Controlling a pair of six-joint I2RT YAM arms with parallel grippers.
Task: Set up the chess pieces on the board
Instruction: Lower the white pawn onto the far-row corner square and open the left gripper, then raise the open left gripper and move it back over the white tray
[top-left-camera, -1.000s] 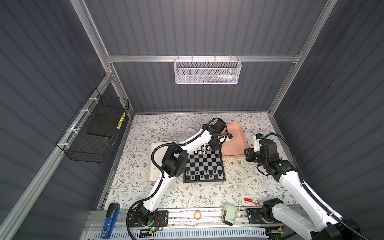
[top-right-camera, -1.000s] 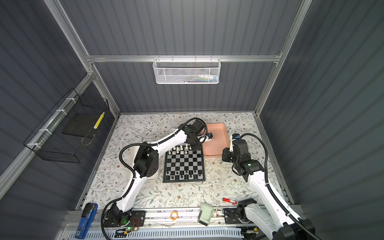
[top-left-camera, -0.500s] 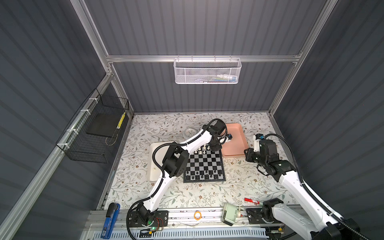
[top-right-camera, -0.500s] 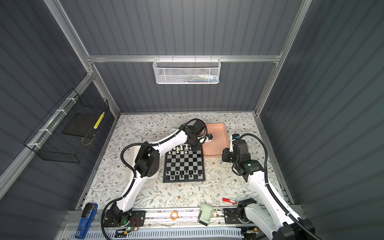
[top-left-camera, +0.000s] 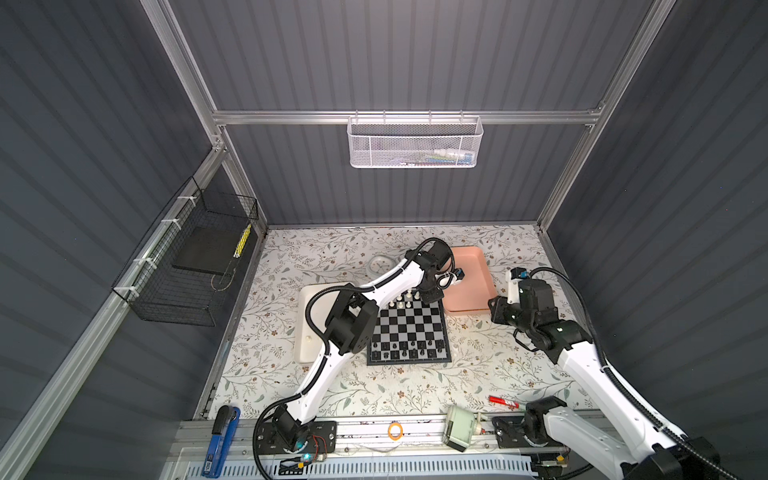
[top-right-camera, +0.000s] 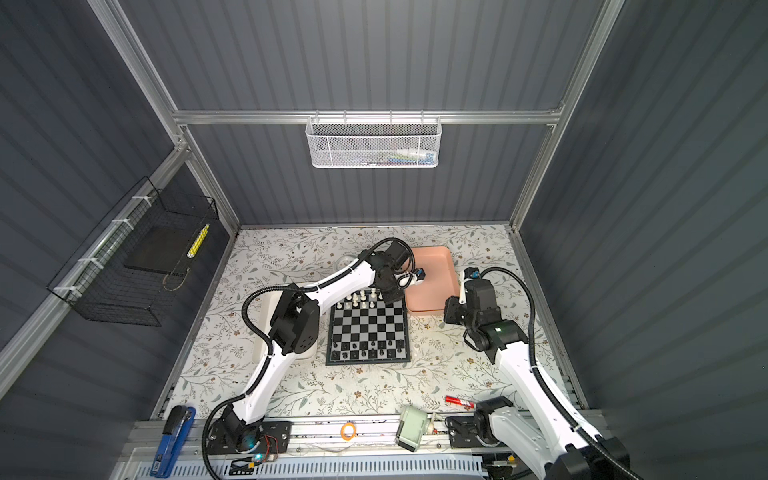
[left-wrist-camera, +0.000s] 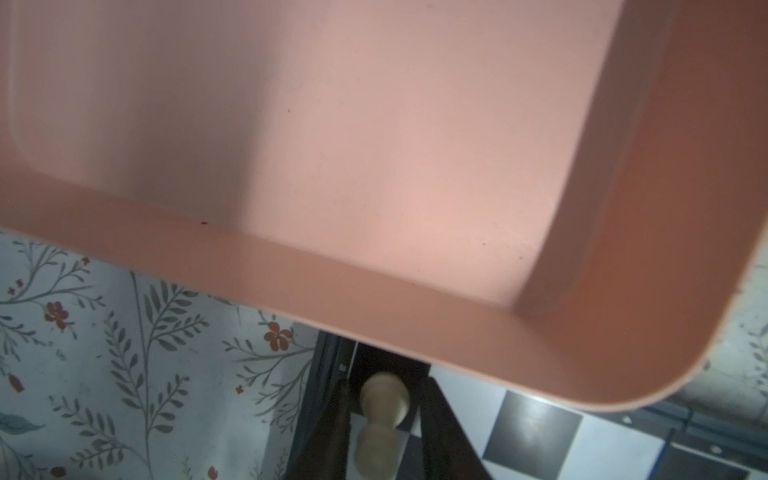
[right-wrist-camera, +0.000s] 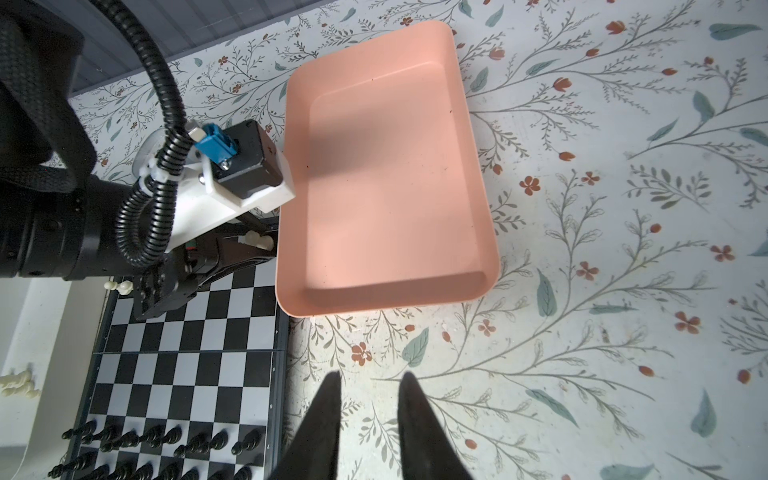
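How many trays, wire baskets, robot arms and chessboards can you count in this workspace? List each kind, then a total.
Trays: 2 (pink tray, white tray)
Wire baskets: 2 (white basket, black basket)
Robot arms: 2 (left arm, right arm)
Chessboard: 1
Total: 7

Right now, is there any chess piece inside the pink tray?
No, the pink tray shows only its bare floor in the right wrist view, with no chess piece in it.
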